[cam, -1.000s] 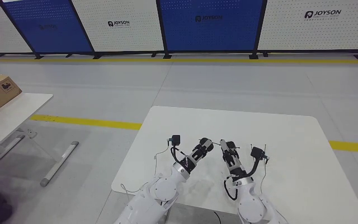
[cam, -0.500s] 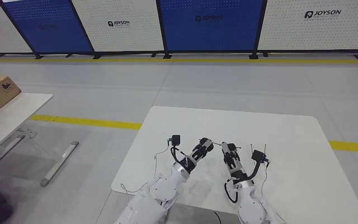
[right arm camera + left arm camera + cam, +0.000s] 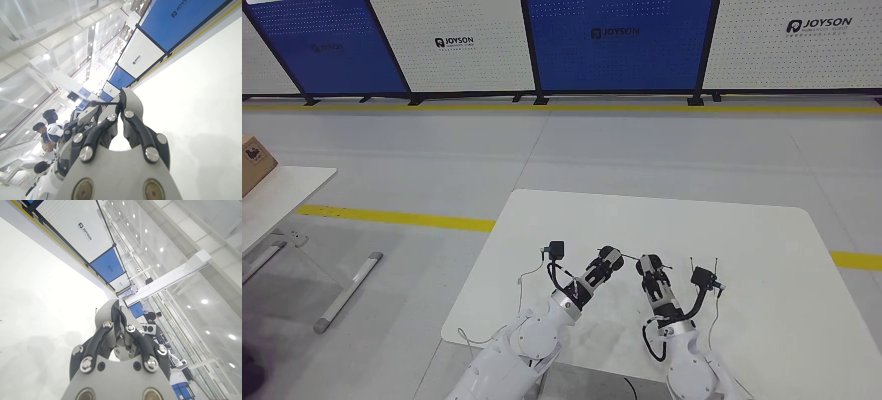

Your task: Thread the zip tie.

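At the near edge of the white rectangular desk (image 3: 722,235), I see both arms side by side, pointing away from the robot.

(a) Right gripper (image 3: 120,94): clenched on a thin black plastic zip tie (image 3: 106,103), which is pinched between the dark ribbed pads (image 3: 123,100). The strap sticks out sideways from the fingers toward the other arm and ends in a small blocky head held off the desk.

(b) Left gripper (image 3: 117,305): fingers pressed together, the pads meeting along a thin dark seam. I cannot tell whether any part of the tie sits in that seam.

From above, the two grippers are near each other, with a narrow strip of desk top between them and their tips angled slightly toward one another. The tie shows as a thin dark line between the tips in that view. In the right wrist view, the left gripper's grey linkage stands directly behind the tie's head, so the head's outline partly merges with it.

(c) Surroundings: a grey polished floor (image 3: 662,150) is crossed by a yellow painted line (image 3: 392,217). A second white table (image 3: 282,195) stands well apart on the robot's left and carries a brown cardboard box (image 3: 254,160). A row of blue and white perforated partition panels (image 3: 617,45) on black feet runs along the far side of the floor.
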Motion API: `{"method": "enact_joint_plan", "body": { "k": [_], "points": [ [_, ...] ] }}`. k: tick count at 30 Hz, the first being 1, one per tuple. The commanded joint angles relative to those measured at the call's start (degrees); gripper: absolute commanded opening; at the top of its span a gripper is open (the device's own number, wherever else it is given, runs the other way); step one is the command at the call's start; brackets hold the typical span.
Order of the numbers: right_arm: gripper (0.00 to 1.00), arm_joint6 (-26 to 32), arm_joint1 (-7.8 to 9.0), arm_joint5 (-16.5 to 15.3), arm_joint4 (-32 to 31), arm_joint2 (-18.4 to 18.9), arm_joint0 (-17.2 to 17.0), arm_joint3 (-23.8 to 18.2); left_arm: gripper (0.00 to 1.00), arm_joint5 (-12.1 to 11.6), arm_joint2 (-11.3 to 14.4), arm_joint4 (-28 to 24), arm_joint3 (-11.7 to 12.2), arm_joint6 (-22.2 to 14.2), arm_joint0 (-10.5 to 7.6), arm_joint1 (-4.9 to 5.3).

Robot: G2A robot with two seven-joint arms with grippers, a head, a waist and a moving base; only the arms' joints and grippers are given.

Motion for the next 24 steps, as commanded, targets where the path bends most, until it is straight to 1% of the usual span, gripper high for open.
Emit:
{"method": "enact_joint_plan", "body": {
  "k": [1,10,18,24],
  "points": [
    [0.00,0.1,-0.03,0.0,0.0,0.0,0.1,0.0,0.00,0.0,0.0,0.0,0.0,0.0,0.00,0.00],
    [0.00,1.3,-0.16,0.6,-0.6,-0.2,0.5,0.1,0.00,0.0,0.0,0.0,0.0,0.0,0.00,0.00],
    [0.00,2.5,-0.23,0.2,-1.2,-0.4,1.2,0.4,0.00,0.0,0.0,0.0,0.0,0.0,0.00,0.00],
    [0.00,5.5,-0.21,-1.3,0.3,-0.2,2.1,1.3,0.00,0.0,0.0,0.0,0.0,0.0,0.00,0.00]
  ]
}}
